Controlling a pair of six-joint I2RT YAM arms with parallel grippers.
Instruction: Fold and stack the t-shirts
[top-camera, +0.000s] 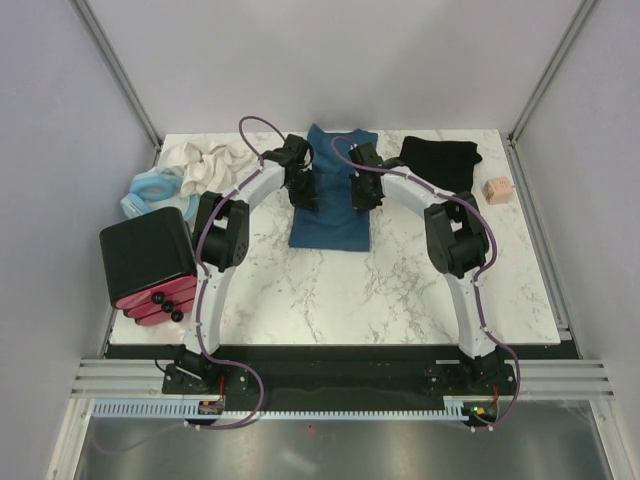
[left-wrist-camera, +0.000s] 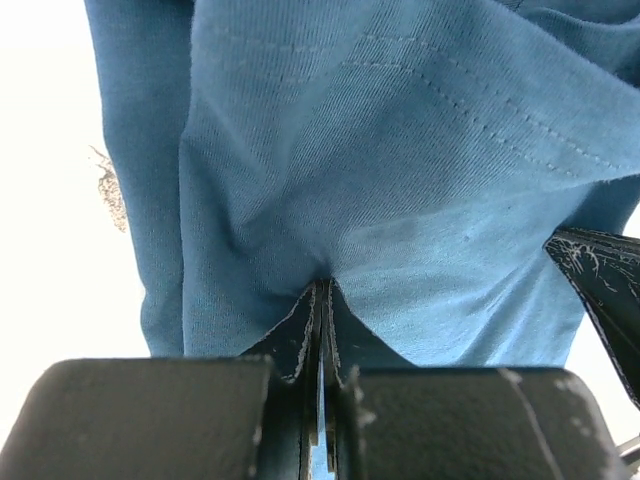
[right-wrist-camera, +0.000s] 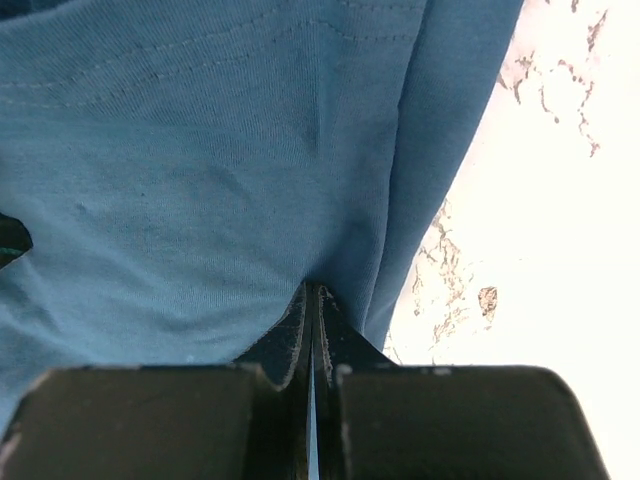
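In the overhead view the teal-blue t-shirt (top-camera: 330, 225) lies in the upper middle of the frame on the marbled surface (top-camera: 330, 295). It forms a narrow strip running from the far edge toward the arms. Both arms reach in over it. The left hand (top-camera: 304, 200) sits on the shirt's left side and the right hand (top-camera: 363, 197) on its right side, level with each other and a little apart.

The left wrist view shows the left hand's fingers (left-wrist-camera: 300, 335) pressed together, with a fold of the teal fabric pinched between their tips and creases fanning out from that point. The right wrist view shows the same for the right hand, its fingers (right-wrist-camera: 298, 335) clamped narrow on a gather of teal cloth, with bare marble at the right of the frame.

The black t-shirt (top-camera: 441, 160) lies bunched in the upper right, apart from the teal one. A cream cloth (top-camera: 205, 163) and a pale blue ring (top-camera: 150, 190) lie in the upper left. A black and red box (top-camera: 148, 262) stands at the left edge, and a small pinkish cube (top-camera: 497, 190) sits at the right.
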